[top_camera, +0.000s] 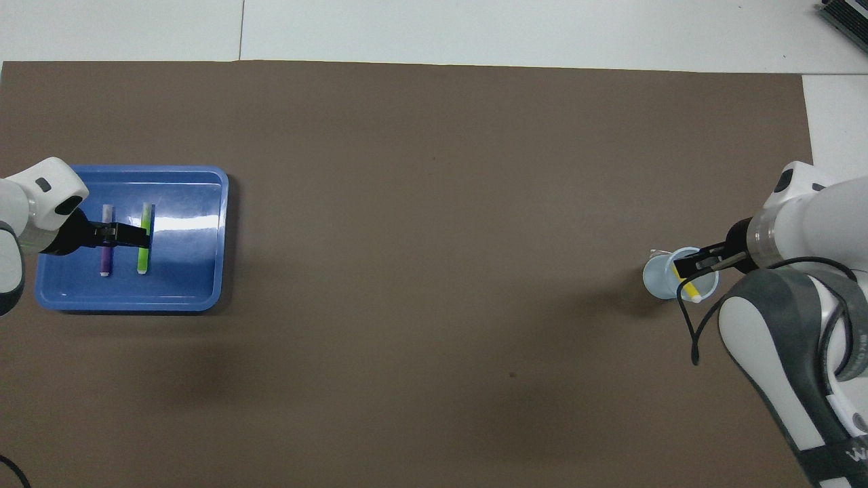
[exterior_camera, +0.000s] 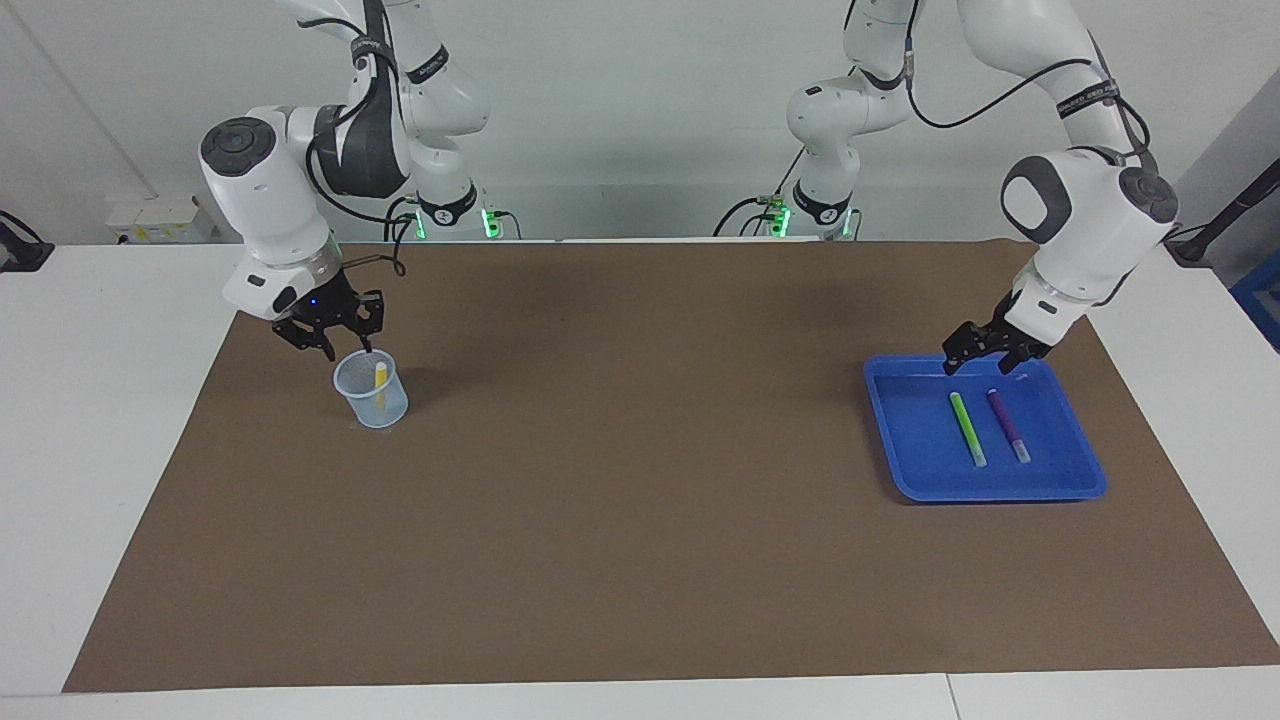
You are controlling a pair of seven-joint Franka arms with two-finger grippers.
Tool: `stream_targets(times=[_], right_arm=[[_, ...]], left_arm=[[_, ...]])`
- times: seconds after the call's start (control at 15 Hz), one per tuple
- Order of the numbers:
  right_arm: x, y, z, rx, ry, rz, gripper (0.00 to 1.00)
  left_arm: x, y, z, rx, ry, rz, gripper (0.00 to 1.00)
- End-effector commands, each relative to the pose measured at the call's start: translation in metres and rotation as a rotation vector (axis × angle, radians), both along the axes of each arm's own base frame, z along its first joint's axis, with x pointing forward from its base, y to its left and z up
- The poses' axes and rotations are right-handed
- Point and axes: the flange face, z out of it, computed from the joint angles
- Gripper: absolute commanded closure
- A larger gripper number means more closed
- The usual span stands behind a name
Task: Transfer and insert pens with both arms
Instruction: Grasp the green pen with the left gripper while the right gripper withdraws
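**Yellow pen in the cup, two pens in the tray**

Nearest the robots, at the right arm's end of the counter, the right end effector hangs just above the rim of a clear plastic cup. Its fingers are spread apart and grip nothing. The yellow pen stands tilted inside the cup, leaning on its wall, its top just under the fingertips. A black cable loops off the right wrist beside the cup.

At the left arm's end, the left end effector hovers over the middle of the blue tray. Its fingers are parted and empty, poised above the middles of the two pens below.

The green pen and the purple pen lie flat in the tray, side by side and apart, roughly parallel, whitish ends pointing away from the robots. The green one sits toward the middle of the counter, the purple one toward the left arm's end. The tray walls ring both pens.

A brown mat covers the counter between cup and tray, which stand well apart.
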Motion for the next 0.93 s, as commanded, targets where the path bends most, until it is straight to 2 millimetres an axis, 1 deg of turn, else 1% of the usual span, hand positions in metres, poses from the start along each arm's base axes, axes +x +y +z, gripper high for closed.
stream_targets(times=[0.0,0.07,0.13,0.2,0.27,0.33,0.47,0.53,0.6,0.73,0.8,0.87], right_arm=[[0.005,0.017,0.029,0.096,-0.036,-0.072,0.0],[0.007,0.022,0.038,0.142,-0.044,-0.11,0.0],[0.009,0.03,0.044,0.191,-0.051,-0.145,0.0],[0.011,0.046,0.049,0.247,-0.057,-0.183,0.0],[0.011,0.058,0.049,0.288,-0.048,-0.23,0.0],[0.01,0.067,0.049,0.319,-0.033,-0.294,0.0],[0.013,0.083,0.061,0.419,-0.01,-0.43,0.0],[0.016,0.091,0.062,0.462,-0.001,-0.493,0.0],[0.018,0.095,0.065,0.497,-0.012,-0.549,0.0],[0.019,0.118,0.067,0.523,-0.032,-0.573,0.0],[0.017,0.125,0.067,0.527,-0.026,-0.596,0.0],[0.018,0.129,0.068,0.532,-0.021,-0.631,0.0]], left_arm=[[0.008,0.007,-0.02,0.017,-0.025,-0.036,0.0],[0.01,0.008,-0.027,0.017,-0.028,-0.042,0.0],[0.013,0.008,-0.034,0.017,-0.038,-0.042,0.0],[0.016,0.007,-0.042,0.017,-0.047,-0.042,0.0],[0.018,0.007,-0.05,0.017,-0.053,-0.04,0.0],[0.019,0.009,-0.054,0.017,-0.058,-0.038,0.0],[0.02,0.009,-0.057,0.017,-0.058,-0.039,0.01],[0.021,0.01,-0.063,0.015,-0.056,-0.038,0.02],[0.022,0.009,-0.072,0.013,-0.053,-0.039,0.04],[0.021,0.012,-0.078,0.011,-0.05,-0.032,0.08],[0.021,0.012,-0.08,0.011,-0.05,-0.032,0.09],[0.021,0.012,-0.08,0.01,-0.053,-0.03,0.13]])
